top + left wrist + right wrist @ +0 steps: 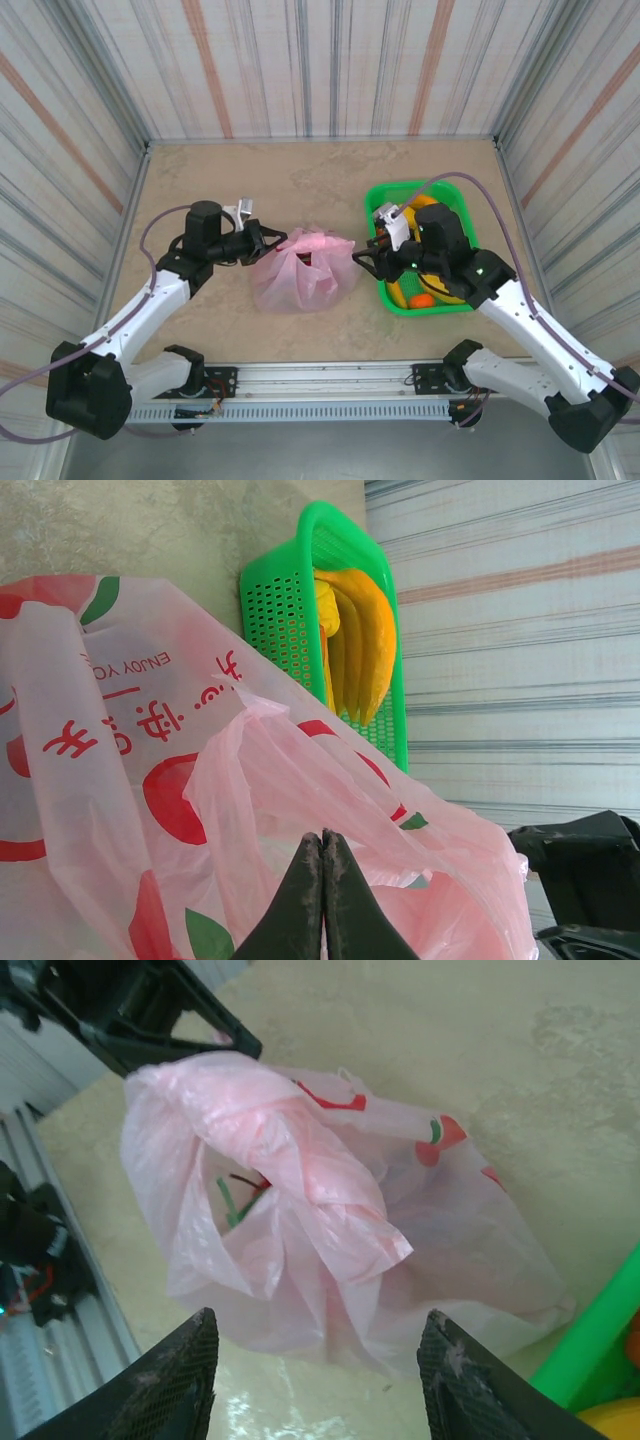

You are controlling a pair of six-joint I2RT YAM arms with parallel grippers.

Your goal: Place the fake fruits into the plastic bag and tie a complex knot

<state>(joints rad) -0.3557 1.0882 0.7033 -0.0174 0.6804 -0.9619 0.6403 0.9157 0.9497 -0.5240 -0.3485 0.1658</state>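
Note:
The pink plastic bag (300,282) with red peach prints lies between my two grippers, its handles loose and crumpled on top (330,1210). Through its opening a red and green piece (240,1195) shows inside. More fake fruits sit in the green basket: yellow bananas (355,640) and an orange ball (421,299). My left gripper (322,834) is shut at the bag's left edge (268,240), with no plastic visibly between the tips. My right gripper (320,1355) is open, raised over the table just right of the bag (362,260), and apart from it.
The green basket (378,195) stands right of the bag, under my right arm. Striped walls close in the table on the far, left and right sides. A metal rail (320,385) runs along the near edge. Bare table lies beyond the bag.

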